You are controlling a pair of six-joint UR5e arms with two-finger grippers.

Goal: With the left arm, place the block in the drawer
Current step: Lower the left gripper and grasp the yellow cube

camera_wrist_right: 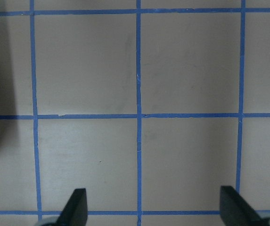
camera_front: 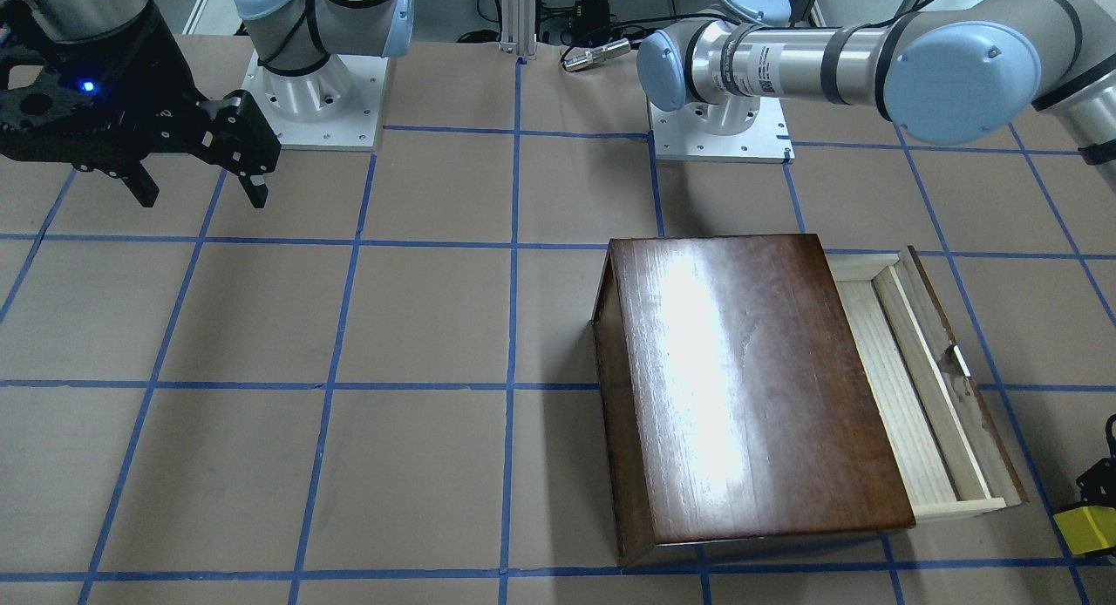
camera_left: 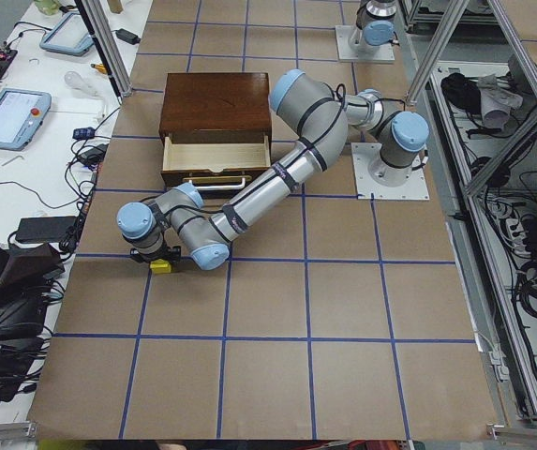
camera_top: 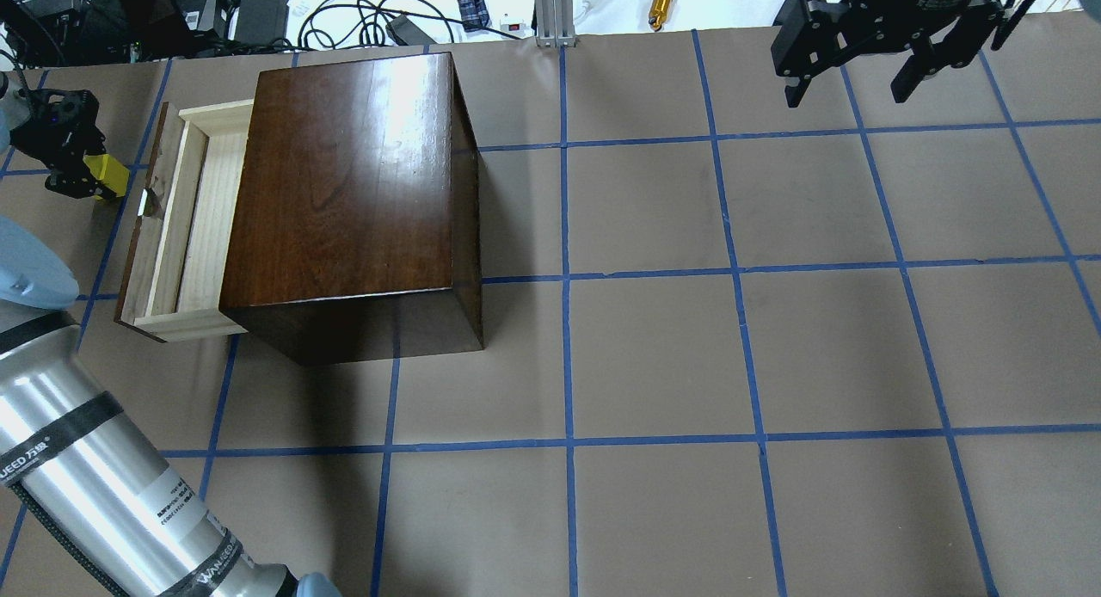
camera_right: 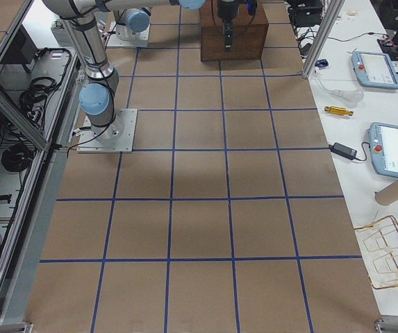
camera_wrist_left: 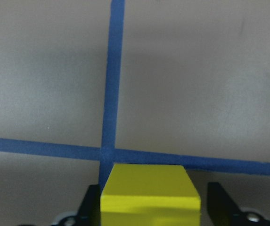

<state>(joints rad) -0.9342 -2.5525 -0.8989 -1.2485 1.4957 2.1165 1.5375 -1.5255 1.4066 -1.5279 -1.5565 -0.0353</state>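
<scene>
I worked at a big brown paper-covered table (camera_top: 654,347) marked into squares with blue tape. Past its far edge lay a mess of black cables (camera_top: 361,16).

The shiny dark-brown wooden box (camera_top: 353,175) stood on my left side. Its shallow pale wooden drawer (camera_top: 202,227) was pulled out, and its bare floor was in plain sight.

The small bright yellow cube (camera_wrist_left: 149,193) was not in the drawer. It sat low by the table, near the drawer's dark front but apart from it.

My black left gripper (camera_wrist_left: 156,205) had one finger on each side of the cube, very close. I could not tell if they squeezed it.

My bulky black right gripper (camera_top: 847,94) hung over the table's other end, fingers wide apart, holding nothing.
</scene>
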